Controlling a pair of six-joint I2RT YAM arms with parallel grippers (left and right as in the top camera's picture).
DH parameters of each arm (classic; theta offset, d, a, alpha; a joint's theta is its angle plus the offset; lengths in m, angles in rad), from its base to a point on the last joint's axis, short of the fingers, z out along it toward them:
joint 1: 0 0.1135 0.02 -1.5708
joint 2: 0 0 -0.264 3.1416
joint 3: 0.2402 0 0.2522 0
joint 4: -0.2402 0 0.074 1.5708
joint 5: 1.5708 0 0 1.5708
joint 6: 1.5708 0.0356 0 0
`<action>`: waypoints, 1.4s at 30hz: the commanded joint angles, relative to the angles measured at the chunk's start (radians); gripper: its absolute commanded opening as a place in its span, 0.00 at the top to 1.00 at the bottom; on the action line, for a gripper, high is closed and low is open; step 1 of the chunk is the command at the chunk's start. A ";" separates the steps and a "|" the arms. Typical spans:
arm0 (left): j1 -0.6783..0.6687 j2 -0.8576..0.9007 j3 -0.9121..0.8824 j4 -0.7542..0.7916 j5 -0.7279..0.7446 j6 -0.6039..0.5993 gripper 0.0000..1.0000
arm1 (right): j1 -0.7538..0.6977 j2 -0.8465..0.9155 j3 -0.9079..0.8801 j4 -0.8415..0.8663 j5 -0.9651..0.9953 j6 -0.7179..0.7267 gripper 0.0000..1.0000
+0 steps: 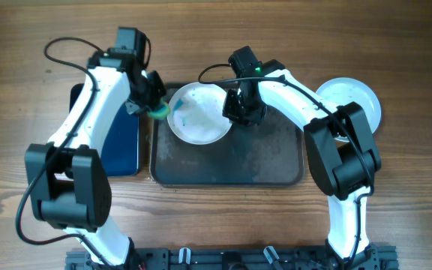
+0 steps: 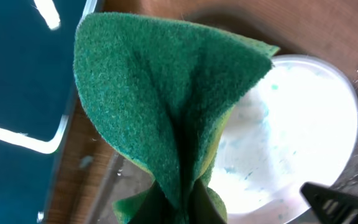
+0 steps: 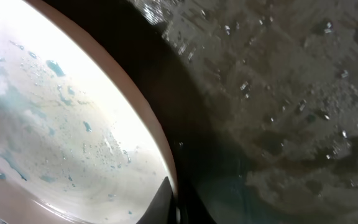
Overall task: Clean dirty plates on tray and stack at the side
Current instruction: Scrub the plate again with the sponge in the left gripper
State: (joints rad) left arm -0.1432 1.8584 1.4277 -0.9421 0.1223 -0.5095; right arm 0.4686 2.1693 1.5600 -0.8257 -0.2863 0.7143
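A white plate [image 1: 196, 112] smeared with blue-teal specks sits over the back-left part of the dark tray [image 1: 261, 161]. My right gripper [image 1: 235, 111] is shut on the plate's right rim. In the right wrist view the fingers [image 3: 178, 208] pinch the rim of the plate [image 3: 55, 124] above the wet tray [image 3: 278, 93]. My left gripper [image 1: 156, 109] is shut on a folded green sponge [image 1: 160, 111] at the plate's left edge. From the left wrist the sponge [image 2: 160, 106] fills the centre and covers part of the plate [image 2: 291, 130].
A clean white plate [image 1: 358, 97] lies on the wooden tabletop to the right of the tray, partly behind the right arm. A narrower black tray with a blue bottom [image 1: 122, 146] lies to the left of the big tray, under the left arm.
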 commanded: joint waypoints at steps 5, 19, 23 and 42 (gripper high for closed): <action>-0.159 -0.012 -0.188 0.254 0.035 0.063 0.96 | -0.001 0.021 -0.031 0.025 0.037 -0.039 0.96; -0.217 -0.011 -0.356 0.374 -0.433 0.041 0.96 | -0.001 0.021 -0.031 0.027 0.023 -0.059 0.96; -0.218 -0.011 -0.356 0.456 -0.444 0.027 0.96 | 0.000 0.021 -0.031 0.029 0.023 -0.059 0.96; -0.122 -0.077 -0.068 0.266 0.045 0.031 0.96 | 0.000 0.021 -0.031 0.028 0.021 -0.099 0.96</action>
State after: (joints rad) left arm -0.3557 1.8416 1.1980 -0.5941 0.1387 -0.4835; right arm 0.4679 2.1693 1.5528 -0.7971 -0.3027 0.6464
